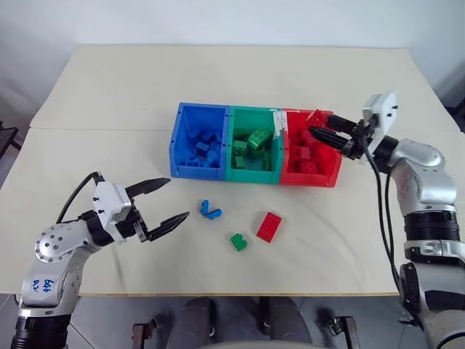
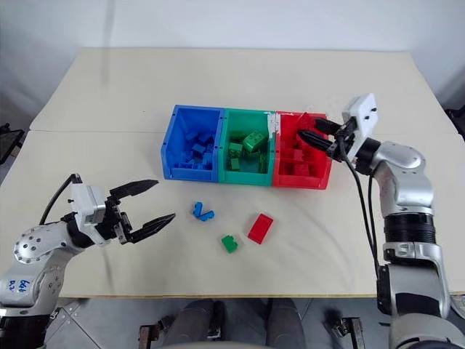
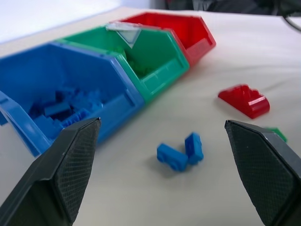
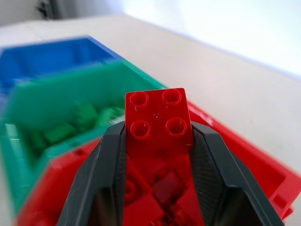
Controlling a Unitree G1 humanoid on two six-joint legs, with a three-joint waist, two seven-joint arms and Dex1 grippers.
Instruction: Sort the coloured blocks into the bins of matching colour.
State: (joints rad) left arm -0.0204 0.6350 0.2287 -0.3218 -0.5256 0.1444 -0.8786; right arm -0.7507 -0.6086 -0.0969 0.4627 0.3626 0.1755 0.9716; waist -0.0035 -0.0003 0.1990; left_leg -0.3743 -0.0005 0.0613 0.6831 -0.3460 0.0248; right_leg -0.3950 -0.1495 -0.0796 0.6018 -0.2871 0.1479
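The pale beige surface [image 1: 109, 94] carried three joined plastic bins, blue [image 1: 178, 142], green [image 1: 240, 115] and red [image 1: 330, 174], near its middle. Toward its near edge lay two touching small blue studded bricks [image 1: 210, 210], a green brick [image 1: 238, 242] and a larger red brick [image 1: 269, 226].

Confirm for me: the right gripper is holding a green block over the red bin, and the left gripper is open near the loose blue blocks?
Not quite. The block in the right gripper is red, not green, as the right wrist view shows. It is over the red bin, and the left gripper is open near the loose blue blocks.
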